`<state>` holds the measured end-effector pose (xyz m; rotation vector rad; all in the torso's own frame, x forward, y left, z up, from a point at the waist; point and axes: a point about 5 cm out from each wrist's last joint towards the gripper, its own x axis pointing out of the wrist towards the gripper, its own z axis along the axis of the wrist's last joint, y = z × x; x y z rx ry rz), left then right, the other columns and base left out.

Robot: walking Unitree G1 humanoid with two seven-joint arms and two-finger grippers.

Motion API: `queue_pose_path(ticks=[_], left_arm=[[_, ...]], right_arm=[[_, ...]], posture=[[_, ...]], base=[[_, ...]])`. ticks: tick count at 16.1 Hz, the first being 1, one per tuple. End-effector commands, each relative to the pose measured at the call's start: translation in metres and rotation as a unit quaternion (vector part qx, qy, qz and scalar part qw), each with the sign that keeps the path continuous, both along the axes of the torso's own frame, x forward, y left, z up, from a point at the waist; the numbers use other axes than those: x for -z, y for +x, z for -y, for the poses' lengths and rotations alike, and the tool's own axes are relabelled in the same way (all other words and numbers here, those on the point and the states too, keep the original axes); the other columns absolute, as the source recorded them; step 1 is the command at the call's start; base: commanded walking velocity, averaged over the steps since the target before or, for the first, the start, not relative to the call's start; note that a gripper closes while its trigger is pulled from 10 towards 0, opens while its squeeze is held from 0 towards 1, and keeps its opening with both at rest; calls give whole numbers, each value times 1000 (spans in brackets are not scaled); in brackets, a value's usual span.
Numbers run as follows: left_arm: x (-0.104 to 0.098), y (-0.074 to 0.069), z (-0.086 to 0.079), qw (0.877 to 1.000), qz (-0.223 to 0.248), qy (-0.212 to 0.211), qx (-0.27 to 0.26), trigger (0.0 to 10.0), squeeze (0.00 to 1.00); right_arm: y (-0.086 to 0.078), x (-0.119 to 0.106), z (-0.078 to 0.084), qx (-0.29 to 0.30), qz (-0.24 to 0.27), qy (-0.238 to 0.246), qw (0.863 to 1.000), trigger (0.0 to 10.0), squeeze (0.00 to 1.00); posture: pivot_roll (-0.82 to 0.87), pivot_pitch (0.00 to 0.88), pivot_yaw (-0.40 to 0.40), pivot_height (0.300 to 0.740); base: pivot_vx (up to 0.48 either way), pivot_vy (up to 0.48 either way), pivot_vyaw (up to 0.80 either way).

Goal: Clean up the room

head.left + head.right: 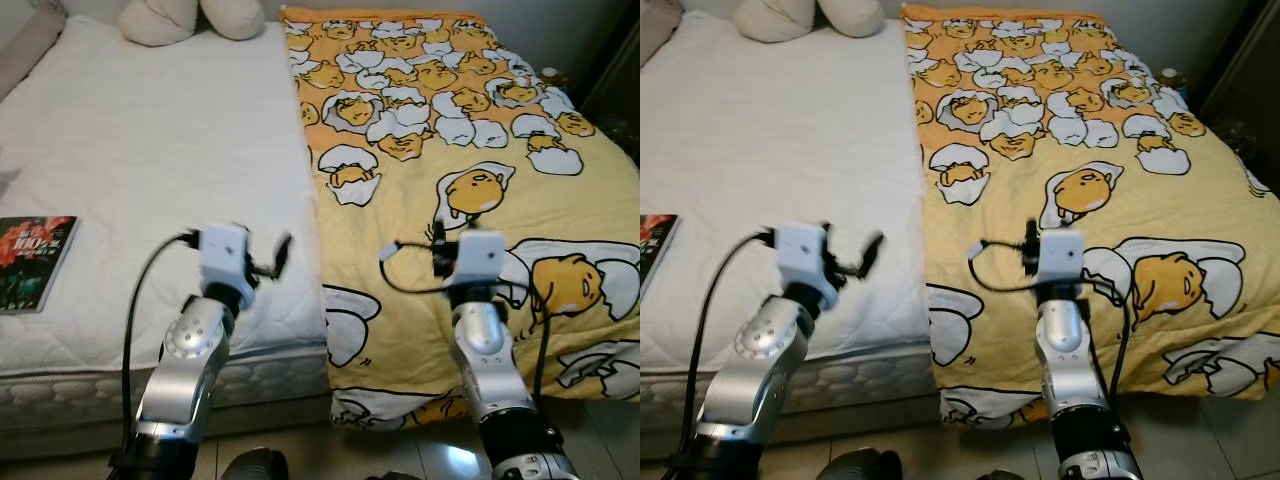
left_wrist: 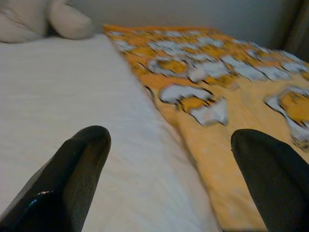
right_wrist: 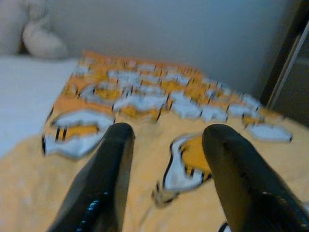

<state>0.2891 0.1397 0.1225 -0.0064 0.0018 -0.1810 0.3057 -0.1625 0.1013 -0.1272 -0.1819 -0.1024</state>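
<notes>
Both released above the bed point(image 1: 150, 190): left end effector point(image 1: 270, 262) by the blanket point(image 1: 450, 200) edge, right end effector point(image 1: 438, 240) over it. Might, perhaps, snag loose blanket folds; book point(image 1: 35, 262) far left of blanket.

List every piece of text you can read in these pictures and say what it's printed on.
"100": large pale numerals on the dark cover of the book lying on the white mattress at the robot's left. The characters beside the numerals and the smaller lines under them are too small and blurred to read.
The yellow blanket carries cartoon egg figures and no lettering that can be made out.
</notes>
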Motion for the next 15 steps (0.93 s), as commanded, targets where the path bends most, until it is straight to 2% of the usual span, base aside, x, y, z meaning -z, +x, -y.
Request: queue_pose_path(ticks=[1,5,7,9,10,11,15], left_arm=[[2,2,-1,1000,-4,-1,-16,10000,0],[0,8,4,1000,4,15,-18,10000,0],[-3,12,4,999,11,13,-33,10000,0],[-6,15,7,999,19,25,-34,10000,0],[-7,15,8,999,21,27,-32,10000,0],[-8,16,7,998,26,37,-36,10000,0],[-12,17,9,998,34,27,-37,10000,0]], right_arm=[[-4,-1,3,6,5,2,1000,10000,1000],[-4,-3,-5,-23,4,16,1000,10000,1000],[0,-7,-12,-49,-1,29,998,10000,1000],[4,-5,-16,-66,-16,21,998,10000,1000],[5,-4,-17,-68,-23,19,997,10000,918],[7,-2,-18,-72,-32,24,997,10000,0],[17,-4,-21,-85,-49,30,995,10000,0]], posture=[[28,0,-2,740],[19,0,-3,740],[9,0,0,740],[8,0,2,740],[8,0,2,740],[10,0,1,740],[19,0,-1,740]], base=[[0,0,0],[0,0,0],[307,-364,0],[353,-321,0],[371,-300,0],[375,-296,0],[462,0,0]])
